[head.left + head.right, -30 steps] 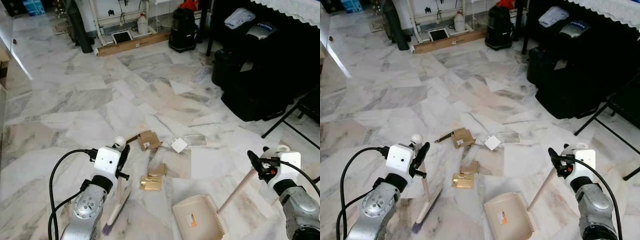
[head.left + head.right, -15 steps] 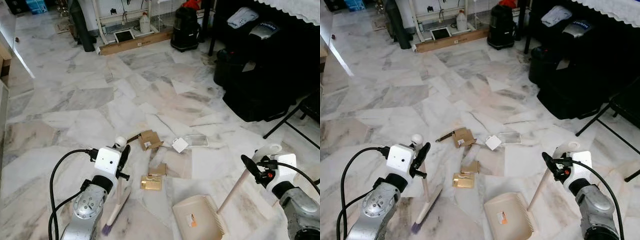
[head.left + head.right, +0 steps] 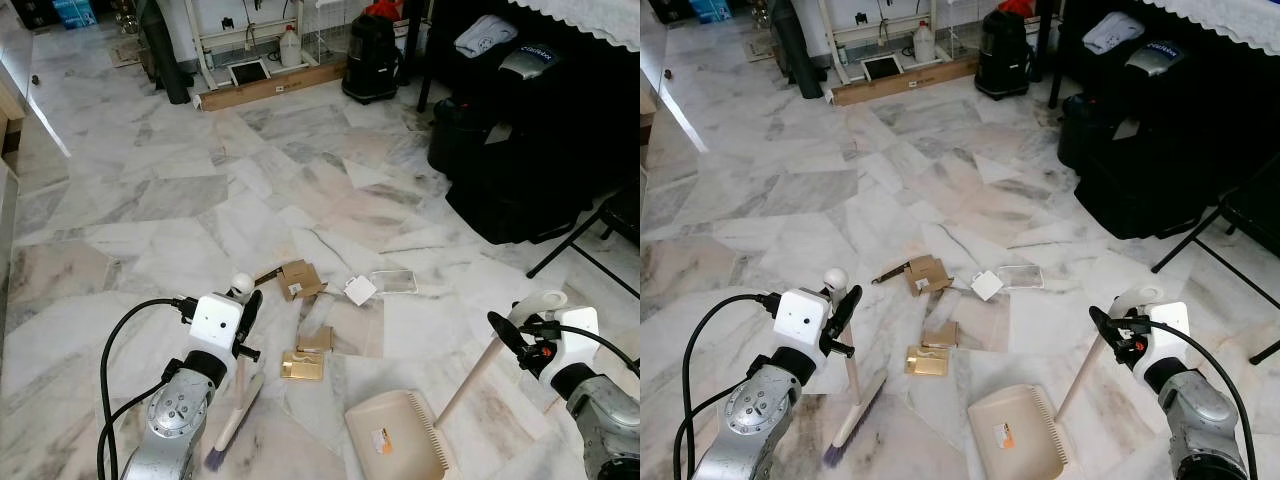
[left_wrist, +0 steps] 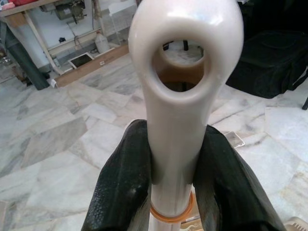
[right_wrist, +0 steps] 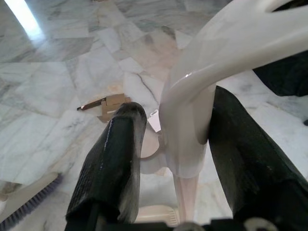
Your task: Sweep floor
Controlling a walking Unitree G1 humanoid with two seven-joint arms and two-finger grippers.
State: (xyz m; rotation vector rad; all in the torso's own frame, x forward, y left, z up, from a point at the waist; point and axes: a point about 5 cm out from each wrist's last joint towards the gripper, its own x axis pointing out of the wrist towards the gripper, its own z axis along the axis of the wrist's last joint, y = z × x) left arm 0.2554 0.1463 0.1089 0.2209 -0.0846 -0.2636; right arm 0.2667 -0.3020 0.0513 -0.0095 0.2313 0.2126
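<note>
Left gripper [image 3: 243,312] clamped on the broom [image 3: 236,400] near the top of its pale handle, both black fingers [image 4: 122,187] pressed against the shaft just under the ring-shaped end; brush head down on the floor [image 3: 140,200] below and slightly ahead of that gripper, purple bristles at its near tip. From the left wrist, only the handle's ring end and an orange band between the fingers; from the head, the whole broom leaning down from the gripper to the marble.

Right gripper [image 3: 512,335] closed around the dustpan [image 3: 398,436] handle just below its curved white top, fingers on either side of the stick. Pan itself flat on the floor, down and inward from that gripper, comb-edged side toward the stick. From the right wrist, a sliver of the pan beneath the fingers and the broom bristles off to one side.

Debris between the two grippers and a little ahead: a cardboard scrap [image 3: 297,280], a white square [image 3: 359,290], a clear plastic piece [image 3: 392,281], a gold packet [image 3: 301,366] nearest the broom head.

Beyond, well away from both grippers: black bags [image 3: 520,150], a vacuum [image 3: 372,58], a wooden board [image 3: 265,87].
</note>
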